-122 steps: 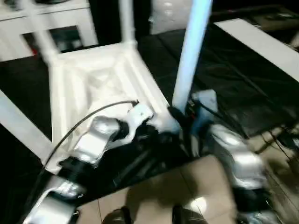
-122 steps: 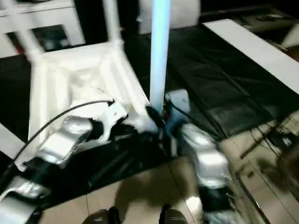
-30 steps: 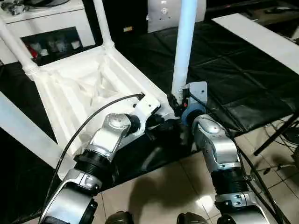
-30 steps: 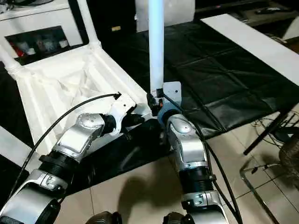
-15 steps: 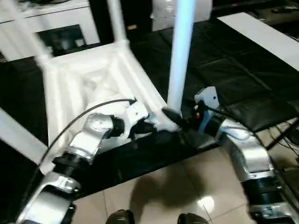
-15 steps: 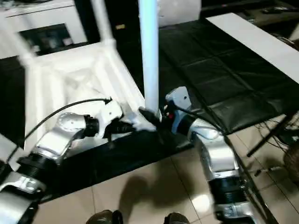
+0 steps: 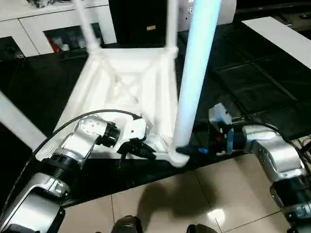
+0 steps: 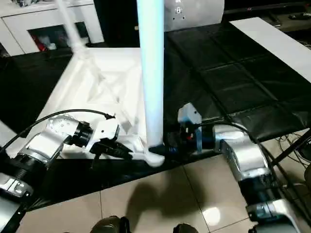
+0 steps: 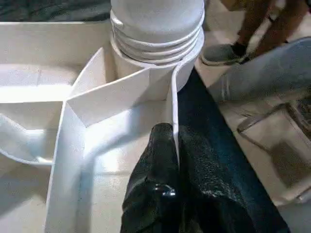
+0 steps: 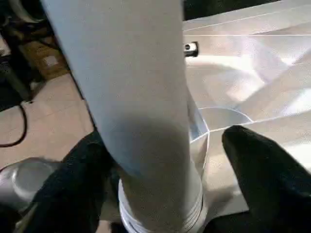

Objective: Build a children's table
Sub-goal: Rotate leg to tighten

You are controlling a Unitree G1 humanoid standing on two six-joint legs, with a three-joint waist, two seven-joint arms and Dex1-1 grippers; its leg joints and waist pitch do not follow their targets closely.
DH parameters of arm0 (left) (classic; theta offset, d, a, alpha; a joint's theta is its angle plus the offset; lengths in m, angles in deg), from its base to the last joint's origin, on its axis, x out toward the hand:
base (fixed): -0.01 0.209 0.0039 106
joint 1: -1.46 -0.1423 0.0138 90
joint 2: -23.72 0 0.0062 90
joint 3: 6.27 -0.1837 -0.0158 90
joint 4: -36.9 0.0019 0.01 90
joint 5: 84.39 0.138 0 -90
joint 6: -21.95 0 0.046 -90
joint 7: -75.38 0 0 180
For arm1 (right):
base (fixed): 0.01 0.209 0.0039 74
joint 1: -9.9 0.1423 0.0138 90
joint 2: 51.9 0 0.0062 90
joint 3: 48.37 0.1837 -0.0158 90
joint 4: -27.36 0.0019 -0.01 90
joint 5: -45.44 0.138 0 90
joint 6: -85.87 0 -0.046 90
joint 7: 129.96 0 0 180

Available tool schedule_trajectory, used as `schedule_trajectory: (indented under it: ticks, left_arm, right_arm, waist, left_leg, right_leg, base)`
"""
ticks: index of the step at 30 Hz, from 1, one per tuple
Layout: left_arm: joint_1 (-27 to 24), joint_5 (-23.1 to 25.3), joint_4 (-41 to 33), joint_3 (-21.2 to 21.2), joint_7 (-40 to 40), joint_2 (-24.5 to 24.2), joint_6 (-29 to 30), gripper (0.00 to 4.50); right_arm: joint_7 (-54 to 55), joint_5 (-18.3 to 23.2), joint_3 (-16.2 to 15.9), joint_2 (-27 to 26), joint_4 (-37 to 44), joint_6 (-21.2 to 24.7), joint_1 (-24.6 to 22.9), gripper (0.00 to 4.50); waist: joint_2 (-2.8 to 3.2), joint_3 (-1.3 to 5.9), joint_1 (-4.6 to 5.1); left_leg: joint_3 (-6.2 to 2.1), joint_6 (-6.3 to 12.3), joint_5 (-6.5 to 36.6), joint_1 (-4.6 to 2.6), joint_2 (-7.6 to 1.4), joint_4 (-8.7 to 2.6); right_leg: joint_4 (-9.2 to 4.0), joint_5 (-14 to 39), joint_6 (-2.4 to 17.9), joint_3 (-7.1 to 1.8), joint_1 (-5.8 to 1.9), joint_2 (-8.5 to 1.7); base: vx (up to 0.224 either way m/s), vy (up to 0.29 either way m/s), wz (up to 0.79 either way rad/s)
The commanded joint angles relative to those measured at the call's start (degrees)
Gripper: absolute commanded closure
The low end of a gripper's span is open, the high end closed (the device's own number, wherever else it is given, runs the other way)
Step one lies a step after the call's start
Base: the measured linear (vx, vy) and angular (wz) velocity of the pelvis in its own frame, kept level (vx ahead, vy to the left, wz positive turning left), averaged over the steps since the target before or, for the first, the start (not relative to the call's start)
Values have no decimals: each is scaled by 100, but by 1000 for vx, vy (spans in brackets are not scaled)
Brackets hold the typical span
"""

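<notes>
1. White plastic tabletop (image 7: 126, 92) lies upside down on a black-covered table in the middle of the head view, its ribbed underside facing up and its long axis running from the lower centre of the frame toward the upper centre.
2. One long white tube leg (image 7: 194, 73) stands nearly upright in the tabletop's near corner socket (image 7: 177, 156), at lower centre of the frame. Its long axis runs almost vertically and it passes out of the top edge.
3. Two more legs rise from the far corners, one at upper centre (image 7: 171, 22) and one at upper left (image 7: 87, 24). A fourth leg (image 7: 17, 124) crosses the left edge of the frame on a slant.
4. Left gripper (image 7: 141, 149) sits at lower left of centre, just beside the near socket. In the left wrist view its two black fingers (image 9: 150, 194) are pressed close together with the thin upright rim of the tabletop (image 9: 173, 121) pinched between them, the threaded foot of the leg (image 9: 156, 29) just beyond.
5. Right gripper (image 8: 165, 149) reaches in from the lower right to the foot of the upright leg. In the right wrist view its fingers (image 10: 257, 165) are spread wide, one on each side of the leg (image 10: 141, 107); I cannot tell whether they touch it.
6. White cabinets (image 7: 34, 26) with dark openings stand along the upper left, and a pale tiled floor (image 7: 204, 204) fills the bottom of the frame.
7. Someone's legs and a shoe (image 9: 221, 51) show at the upper right of the left wrist view.
</notes>
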State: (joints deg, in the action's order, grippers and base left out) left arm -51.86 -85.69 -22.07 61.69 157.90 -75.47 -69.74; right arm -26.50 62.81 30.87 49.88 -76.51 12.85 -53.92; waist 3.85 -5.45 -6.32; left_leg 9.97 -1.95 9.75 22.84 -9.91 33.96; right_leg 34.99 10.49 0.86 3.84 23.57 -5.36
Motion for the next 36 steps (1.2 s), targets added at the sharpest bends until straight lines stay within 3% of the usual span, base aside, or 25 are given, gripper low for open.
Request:
schedule_trajectory:
  ticks: [1,5,11,14,20,26,27,29,30,31,32,34,36]
  left_arm:
    - [167,114,-18,-202,249,71,-196,450]
    - [196,120,40,-206,237,84,-227,450]
    - [217,108,129,-205,295,63,-264,450]
    - [199,93,145,-174,272,51,-202,450]
    - [60,-45,-70,46,-68,119,269,450]
    - [-2,18,-248,195,-664,251,721,450]
    - [-2,18,-248,195,-664,251,721,450]
    - [0,0,-492,524,-1785,726,1534,450]
    - [2,2,-501,539,-1844,752,1570,450]
    - [31,8,-549,645,-2281,996,1871,450]
    - [53,32,-522,687,-2487,1109,1948,450]
    - [75,53,-495,727,-2698,1250,2040,450]
    - [124,96,-422,777,-3016,1450,2124,450]
  right_arm:
    - [-194,-59,-161,44,-52,-29,108,116]
    - [-295,-47,-221,45,-81,-5,153,145]
    - [-561,24,-331,59,-124,106,227,188]
    - [-645,93,-367,85,-43,260,200,228]
    - [-99,264,-260,-139,389,807,-54,242]
    - [795,13,-264,-495,601,980,-208,242]
    - [795,13,-264,-495,601,980,-208,242]
    - [2254,-268,-151,-1341,656,1250,-391,242]
    - [2328,-284,-145,-1386,653,1260,-399,243]
    - [2996,-447,-83,-1802,575,1355,-424,243]
    - [3292,-502,-36,-1992,512,1405,-409,243]
    - [3662,-550,22,-2219,428,1448,-374,243]
    - [4145,-609,94,-2541,254,1452,-274,244]
  waist:
    - [-102,450,41]
    - [-110,443,26]
    - [-111,421,30]
    - [-116,417,30]
    - [-113,388,28]
    - [-117,322,75]
    - [-112,306,96]
    - [-119,268,170]
    - [-119,268,170]
    - [-136,225,249]
    - [-139,208,309]
    - [-141,192,401]
    - [-99,214,453]
  left_leg:
    - [-63,602,784,-139,-321,-359]
    - [-65,665,732,-125,-324,-351]
    - [-72,606,859,-121,-328,-371]
    - [-69,619,833,-125,-333,-371]
    - [-74,558,898,-121,-343,-397]
    - [-90,274,1425,-138,-335,-468]
    - [-96,194,1539,-142,-341,-489]
    - [-112,27,1704,-129,-333,-529]
    - [-112,27,1704,-129,-333,-529]
    - [-165,-176,2027,-107,-288,-559]
    - [-203,-259,2194,-103,-268,-586]
    - [-218,-264,2493,-168,-254,-580]
    - [-221,-225,2454,-172,-246,-588]
  right_leg:
    - [-341,646,1569,-254,-284,-340]
    - [-334,594,1575,-249,-282,-341]
    - [-357,818,1542,-250,-280,-346]
    - [-352,717,1561,-254,-276,-341]
    - [-359,896,1516,-265,-269,-349]
    - [-479,1870,1242,-278,-232,-367]
    - [-491,2024,1185,-285,-220,-362]
    - [-507,2326,1065,-294,-199,-360]
    - [-507,2326,1065,-294,-199,-360]
    - [-539,2920,903,-255,-212,-384]
    - [-591,3326,697,-231,-216,-394]
    - [-678,3692,495,-238,-166,-399]
    - [-701,3587,474,-235,-179,-401]
  base:
    - [0,0,0]
    - [0,0,0]
    - [0,0,0]
    - [0,0,0]
    - [0,0,0]
    - [0,0,0]
    - [0,0,0]
    - [0,0,0]
    - [0,0,0]
    - [0,0,0]
    - [0,0,0]
    - [0,0,0]
    - [0,0,0]
